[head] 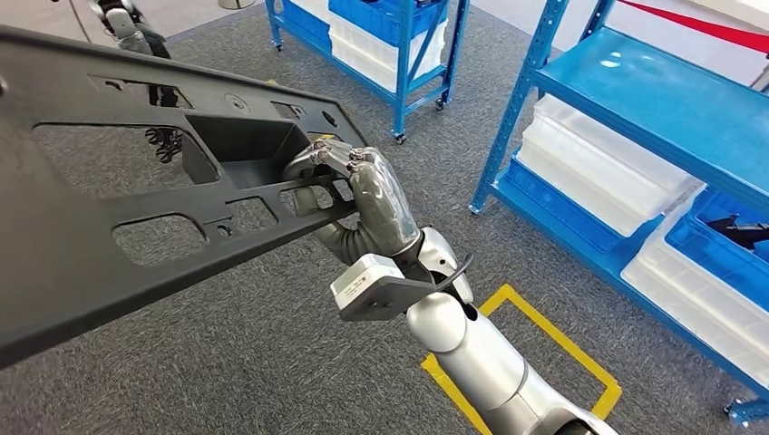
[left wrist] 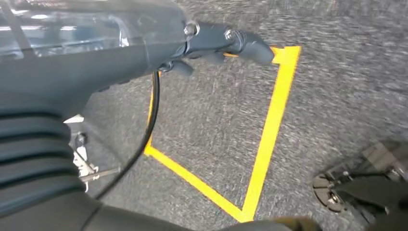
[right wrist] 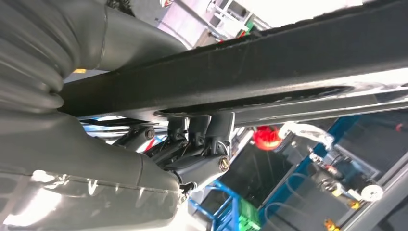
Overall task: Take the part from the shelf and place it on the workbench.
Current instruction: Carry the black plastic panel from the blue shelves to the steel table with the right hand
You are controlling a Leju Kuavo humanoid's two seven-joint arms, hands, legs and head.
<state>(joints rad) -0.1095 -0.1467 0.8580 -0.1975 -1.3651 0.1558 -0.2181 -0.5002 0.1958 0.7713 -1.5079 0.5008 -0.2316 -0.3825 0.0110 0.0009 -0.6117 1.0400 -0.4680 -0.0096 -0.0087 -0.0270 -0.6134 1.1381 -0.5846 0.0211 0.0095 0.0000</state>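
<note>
One large black part (head: 100, 208), a flat plastic panel with several cut-out openings, fills the left half of the head view, held up in the air above the grey carpet floor (head: 272, 362). The right hand (head: 367, 195) grips the panel's near edge, fingers wrapped through one of the openings, with the silver right arm (head: 472, 353) rising from below. Yellow tape (head: 580, 358) marks a square on the carpet just beside that arm. Blue shelf racks (head: 653, 100) stand to the right and at the back, carrying white and blue bins (head: 589, 168). From the left wrist view, the left hand (left wrist: 211, 45) hangs over the carpet with its dark fingers stretched out and nothing in them, above a yellow tape square (left wrist: 267, 139); a black cable (left wrist: 151, 120) runs down beside the grey cover. From the right wrist view, the right hand's dark fingers (right wrist: 202, 144) clamp up against the underside of the black part (right wrist: 250, 72), which crosses the picture as a long dark bar.
</note>
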